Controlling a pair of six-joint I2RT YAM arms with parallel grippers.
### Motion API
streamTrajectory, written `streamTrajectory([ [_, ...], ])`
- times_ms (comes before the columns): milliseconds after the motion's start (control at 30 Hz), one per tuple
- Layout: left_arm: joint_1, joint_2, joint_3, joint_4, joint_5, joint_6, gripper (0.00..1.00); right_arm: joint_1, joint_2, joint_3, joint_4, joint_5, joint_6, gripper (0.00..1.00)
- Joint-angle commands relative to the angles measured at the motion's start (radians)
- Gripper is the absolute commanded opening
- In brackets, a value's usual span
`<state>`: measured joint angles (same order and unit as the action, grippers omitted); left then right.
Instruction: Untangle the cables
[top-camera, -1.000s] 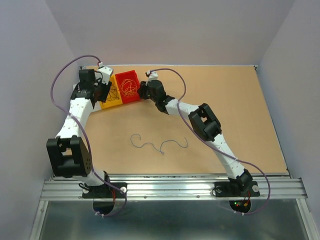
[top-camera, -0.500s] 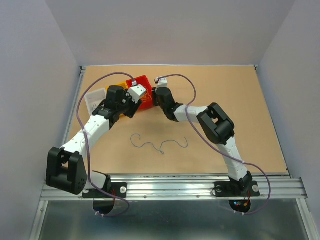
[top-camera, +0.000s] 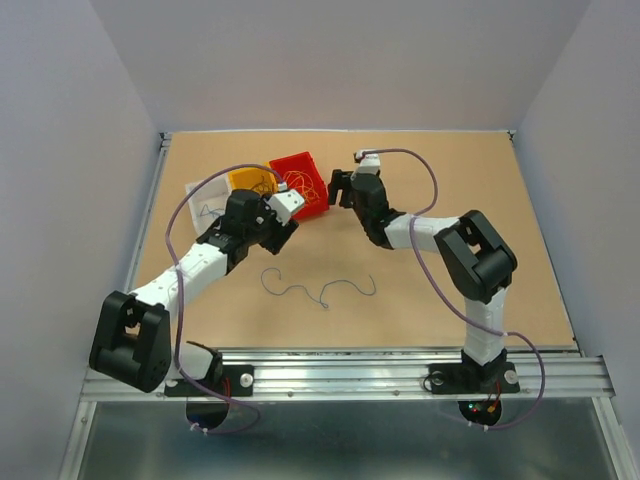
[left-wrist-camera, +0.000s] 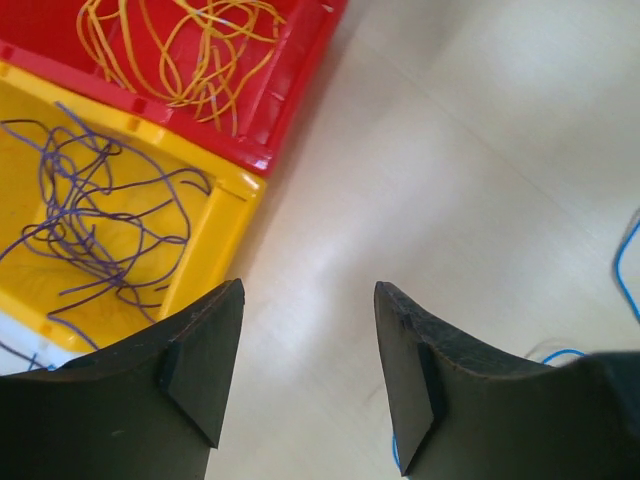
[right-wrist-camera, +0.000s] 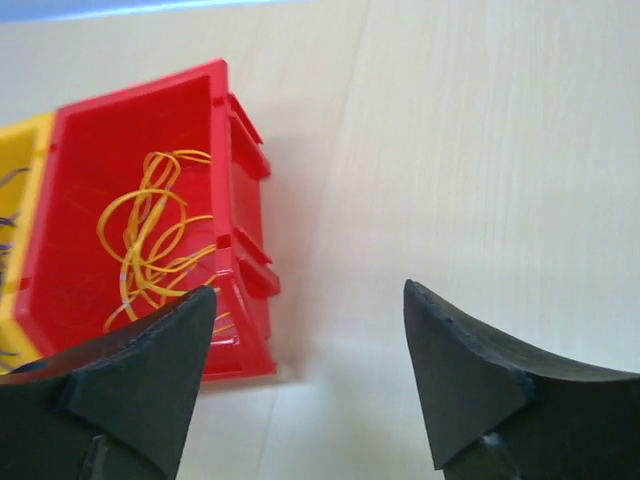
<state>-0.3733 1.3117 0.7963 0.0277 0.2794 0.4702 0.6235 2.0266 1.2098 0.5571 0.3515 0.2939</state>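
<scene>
Wires are lying sorted in three containers, with one strand loose on the table (top-camera: 480, 220). At far left, a white tray (top-camera: 193, 195) is holding a single blue wire (top-camera: 208, 212). Beside it, a yellow bin (left-wrist-camera: 225, 215) is holding bluish-violet wires (left-wrist-camera: 90, 220). The left claw (left-wrist-camera: 308, 300) is hovering over bare table just beside this bin, jaws standing apart and grasping nothing. A red bin (right-wrist-camera: 240, 240), touching the yellow one, is holding orange-yellow wires (right-wrist-camera: 150, 235). The right claw (right-wrist-camera: 310, 300) is hanging just beside the red bin, likewise released and empty. The loose blue wire (top-camera: 320, 288) is lying in a wavy line nearer the arm bases, between the arms and close to the left claw.

Hazards, as judged:
- The loose strand is lying flat and is far thinner than a finger, so a pinch is likely to be closing on table rather than wire.
- Either claw, swinging away, could be nudging a bin and spilling sorted wires.
- The lilac cord (top-camera: 240, 167) arching over the tray and yellow bin could be snagging a rim.

Only the overhead view is showing the whole loose strand and the tray. The left wrist view is catching mere parts of that strand at its right edge and low down by the right-hand finger, yet is resolving individual loops in the yellow bin. The right wrist view is showing the red bin's coil clearly and no loose strand.
</scene>
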Motion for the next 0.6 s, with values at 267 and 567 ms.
streamTrajectory([
  [267, -0.225, -0.129, -0.111, 0.029, 0.183, 0.197, 0.84, -0.050, -0.354, -0.275, 0.118, -0.065, 0.057, 0.89],
  [567, -0.252, -0.140, -0.135, -0.238, 0.380, 0.441, 0.84, -0.108, -0.560, -0.436, 0.116, -0.094, 0.071, 0.93],
])
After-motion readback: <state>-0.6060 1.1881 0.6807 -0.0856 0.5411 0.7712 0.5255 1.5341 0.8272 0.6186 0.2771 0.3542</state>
